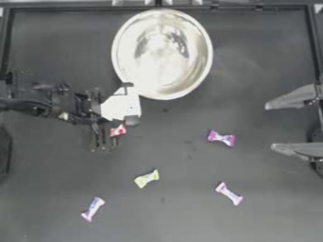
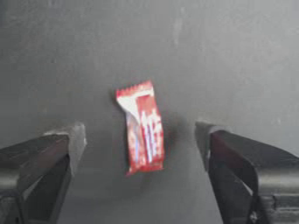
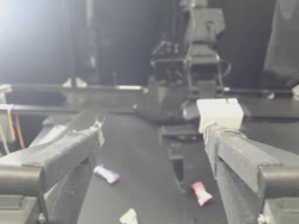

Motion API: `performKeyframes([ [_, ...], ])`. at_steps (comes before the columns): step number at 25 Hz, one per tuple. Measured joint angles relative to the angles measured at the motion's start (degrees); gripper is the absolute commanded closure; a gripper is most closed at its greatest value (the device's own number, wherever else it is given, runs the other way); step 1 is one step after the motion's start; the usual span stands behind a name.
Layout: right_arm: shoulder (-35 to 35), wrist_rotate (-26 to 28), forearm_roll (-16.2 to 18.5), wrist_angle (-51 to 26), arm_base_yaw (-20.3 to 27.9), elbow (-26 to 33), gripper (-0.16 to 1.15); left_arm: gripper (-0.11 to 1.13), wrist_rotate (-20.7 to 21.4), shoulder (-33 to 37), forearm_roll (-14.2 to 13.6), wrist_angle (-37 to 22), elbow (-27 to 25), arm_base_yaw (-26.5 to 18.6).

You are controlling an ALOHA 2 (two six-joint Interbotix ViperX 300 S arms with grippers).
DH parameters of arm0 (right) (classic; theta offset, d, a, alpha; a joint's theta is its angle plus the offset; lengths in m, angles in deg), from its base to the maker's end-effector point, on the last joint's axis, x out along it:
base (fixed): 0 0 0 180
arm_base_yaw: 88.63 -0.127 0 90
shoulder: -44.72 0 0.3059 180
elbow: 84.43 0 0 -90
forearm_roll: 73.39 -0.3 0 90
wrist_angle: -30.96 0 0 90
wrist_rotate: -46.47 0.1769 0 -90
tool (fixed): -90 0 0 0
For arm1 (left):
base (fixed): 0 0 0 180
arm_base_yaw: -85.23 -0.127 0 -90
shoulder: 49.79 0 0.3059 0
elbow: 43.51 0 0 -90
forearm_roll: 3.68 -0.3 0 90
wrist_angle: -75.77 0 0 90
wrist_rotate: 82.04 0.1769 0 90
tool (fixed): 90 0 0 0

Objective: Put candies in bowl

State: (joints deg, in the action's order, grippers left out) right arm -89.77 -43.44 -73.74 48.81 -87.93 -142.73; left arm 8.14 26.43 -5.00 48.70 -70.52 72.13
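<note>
The red candy (image 1: 117, 131) (image 2: 142, 129) lies flat on the table just below the silver bowl (image 1: 161, 54). My left gripper (image 1: 110, 135) (image 2: 140, 139) hovers over it, open, with a jaw on each side and neither touching the wrapper. The purple candy (image 1: 221, 138) lies right of centre. Toward the front sit the yellow-green candy (image 1: 146, 178) and two white-and-pink candies (image 1: 228, 194) (image 1: 92, 209). My right gripper (image 1: 271, 126) waits open at the right edge, holding nothing.
A raised frame (image 1: 157, 6) borders the table along the back and sides. The left arm (image 1: 38, 105) stretches in from the left edge. In the right wrist view the left arm's white wrist block (image 3: 219, 113) shows across the table.
</note>
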Motion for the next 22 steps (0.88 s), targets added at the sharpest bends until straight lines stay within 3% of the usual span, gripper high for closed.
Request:
performKeyframes([
  [5,0.0,0.0,0.1,0.0,0.0,0.0,-0.01,0.01,-0.3,-1.9,0.0,0.0,0.2,0.0],
  [7,0.1,0.0,0.1,0.0,0.1,-0.1,-0.01,0.07,-0.4,-2.5,0.0,0.0,0.3,0.1],
  [9,0.1,0.0,0.1,0.0,0.1,0.0,-0.01,0.23,-0.4,-2.6,0.1,0.0,0.6,0.2],
  [13,0.1,0.0,0.2,0.0,0.0,0.0,-0.01,0.80,0.0,-2.6,0.1,-0.2,1.1,0.4],
  [14,0.1,0.1,0.2,0.0,0.1,-0.1,-0.01,0.88,0.2,-2.6,0.1,-0.4,1.1,0.4],
  [22,-0.4,-0.1,0.2,0.0,0.0,0.0,-0.01,0.89,1.2,-2.5,-0.1,-1.8,1.3,1.9],
])
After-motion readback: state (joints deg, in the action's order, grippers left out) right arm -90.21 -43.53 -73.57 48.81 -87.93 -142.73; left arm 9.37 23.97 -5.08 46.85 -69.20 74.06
